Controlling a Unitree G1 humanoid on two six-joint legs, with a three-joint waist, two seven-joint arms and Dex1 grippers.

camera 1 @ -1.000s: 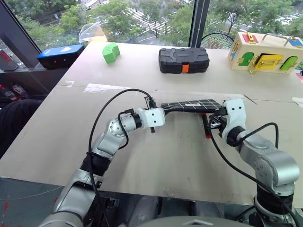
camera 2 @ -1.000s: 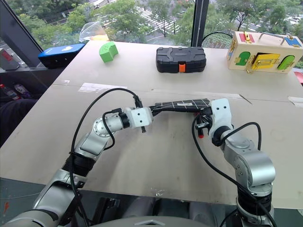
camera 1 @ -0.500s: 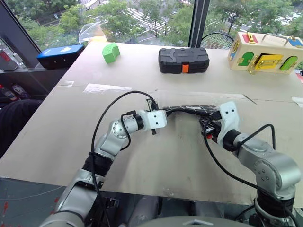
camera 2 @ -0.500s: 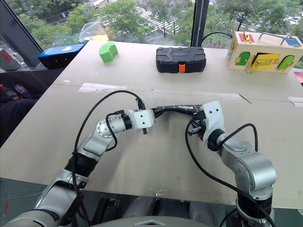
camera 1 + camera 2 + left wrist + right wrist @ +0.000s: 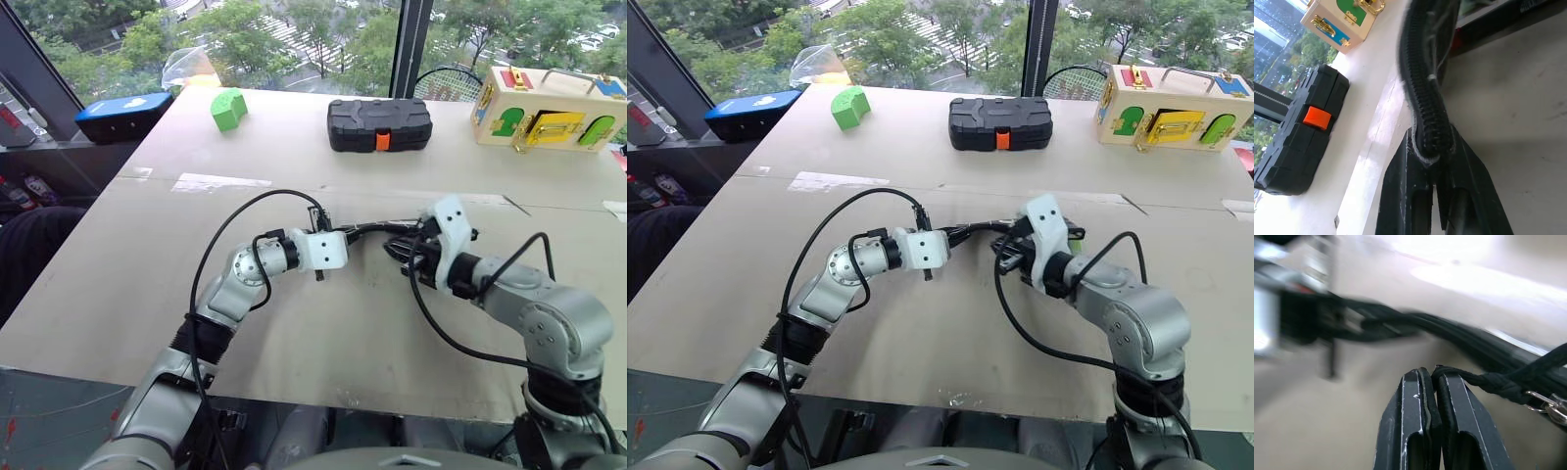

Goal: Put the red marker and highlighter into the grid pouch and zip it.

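Looking down over my two arms, I see the grid pouch (image 5: 377, 230) held up just above the table (image 5: 147, 255), between my grippers. My left gripper (image 5: 1432, 147) is squeezed tight on one end of the pouch, right on the zipper edge, and the black zipper teeth run up from between its fingers (image 5: 1405, 196). My right gripper (image 5: 1435, 377) is closed too. Its two fingers (image 5: 1415, 421) press together on the black cord pull (image 5: 1488, 379), which leads off to a small metal ring at the zipper. From the head camera the right gripper (image 5: 416, 245) sits close to the left gripper (image 5: 338, 235), with the pouch bunched up and dark between them. I cannot tell from here how far the zipper is closed. I cannot make out the red marker or the highlighter.

Far back on the table, near the window, stand a black case with an orange latch (image 5: 379, 124), a green curved block (image 5: 229, 108), a blue box (image 5: 125, 114) and a wooden box with coloured latches (image 5: 547, 110).
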